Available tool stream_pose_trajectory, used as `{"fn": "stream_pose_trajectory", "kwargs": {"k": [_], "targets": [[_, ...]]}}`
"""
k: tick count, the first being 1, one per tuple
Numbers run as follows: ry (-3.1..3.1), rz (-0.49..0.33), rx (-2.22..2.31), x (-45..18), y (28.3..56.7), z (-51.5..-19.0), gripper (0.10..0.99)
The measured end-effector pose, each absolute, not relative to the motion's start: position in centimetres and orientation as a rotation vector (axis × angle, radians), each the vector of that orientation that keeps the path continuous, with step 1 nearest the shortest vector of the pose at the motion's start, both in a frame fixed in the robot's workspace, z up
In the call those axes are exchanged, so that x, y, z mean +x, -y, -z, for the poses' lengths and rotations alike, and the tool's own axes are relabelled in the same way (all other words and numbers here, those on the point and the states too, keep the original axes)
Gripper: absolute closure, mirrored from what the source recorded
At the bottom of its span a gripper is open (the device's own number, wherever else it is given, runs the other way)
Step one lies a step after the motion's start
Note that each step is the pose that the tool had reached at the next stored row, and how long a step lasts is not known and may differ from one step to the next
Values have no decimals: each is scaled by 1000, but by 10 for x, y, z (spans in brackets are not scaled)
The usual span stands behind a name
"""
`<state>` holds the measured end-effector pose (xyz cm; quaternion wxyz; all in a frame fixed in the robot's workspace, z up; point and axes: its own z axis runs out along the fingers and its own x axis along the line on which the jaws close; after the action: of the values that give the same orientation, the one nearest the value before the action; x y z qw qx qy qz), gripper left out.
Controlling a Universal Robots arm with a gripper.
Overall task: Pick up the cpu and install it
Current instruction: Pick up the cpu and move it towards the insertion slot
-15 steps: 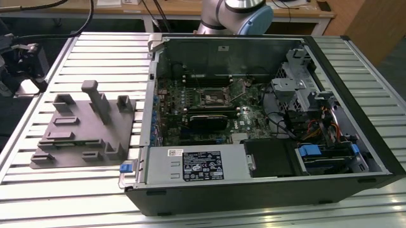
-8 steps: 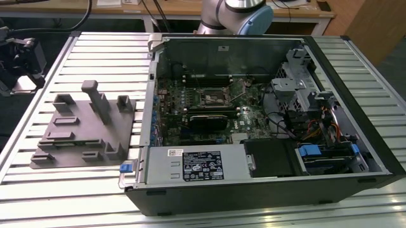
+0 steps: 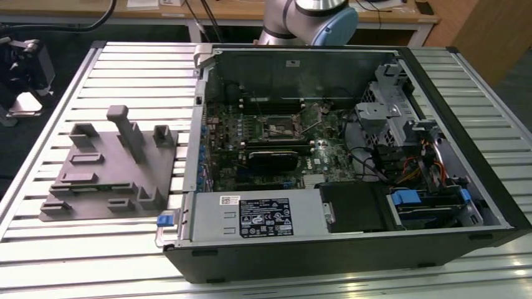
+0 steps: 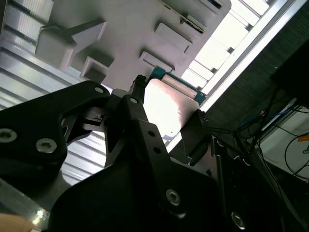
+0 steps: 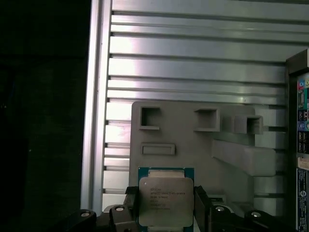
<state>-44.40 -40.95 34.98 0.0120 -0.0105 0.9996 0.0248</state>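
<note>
The cpu (image 5: 165, 199), a flat square chip with a pale silver top on a green board, sits between the two black fingers of my gripper (image 5: 165, 212), which is shut on its two opposite edges. It hangs above the grey fixture (image 5: 193, 145), over the fixture's left side. In the second wrist view the cpu (image 4: 169, 108) shines bright between the fingers (image 4: 137, 113), with the fixture (image 4: 125, 29) behind it. The exterior view has the grey fixture (image 3: 108, 168) lying on the slatted table at that view's left.
An open computer case (image 3: 349, 156) lies on the slatted aluminium table (image 3: 124, 68), its motherboard facing up with the black-framed socket (image 3: 278, 129) near the middle. The arm's base (image 3: 312, 18) stands behind the case. The fixture carries several raised blocks (image 3: 126, 128).
</note>
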Motion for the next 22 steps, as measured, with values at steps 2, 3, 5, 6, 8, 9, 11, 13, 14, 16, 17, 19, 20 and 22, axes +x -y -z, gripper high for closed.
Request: {"fn": "stream_pose_trajectory", "kwargs": {"k": [2, 3, 5, 6, 8, 9, 11, 13, 14, 16, 17, 19, 20, 22], "targets": [[-3116, -77, -33, -444, 409, -353, 541], [-3116, -77, -33, -444, 409, -355, 541], [-3116, -77, -33, -444, 409, -359, 541], [-3116, -77, -33, -444, 409, -361, 541], [-3116, -77, -33, -444, 409, -364, 541], [-3116, -77, -33, -444, 409, -366, 541], [-3116, -77, -33, -444, 409, -370, 541], [-3116, -77, -33, -444, 409, -374, 541], [-3116, -77, -33, -444, 409, -376, 541], [-3116, -77, -33, -444, 409, -379, 541], [-3116, -77, -33, -444, 409, -381, 541], [-3116, -77, -33, -444, 409, -385, 541], [-3116, -77, -33, -444, 409, -387, 541], [-3116, -77, -33, -444, 409, -391, 541]]}}
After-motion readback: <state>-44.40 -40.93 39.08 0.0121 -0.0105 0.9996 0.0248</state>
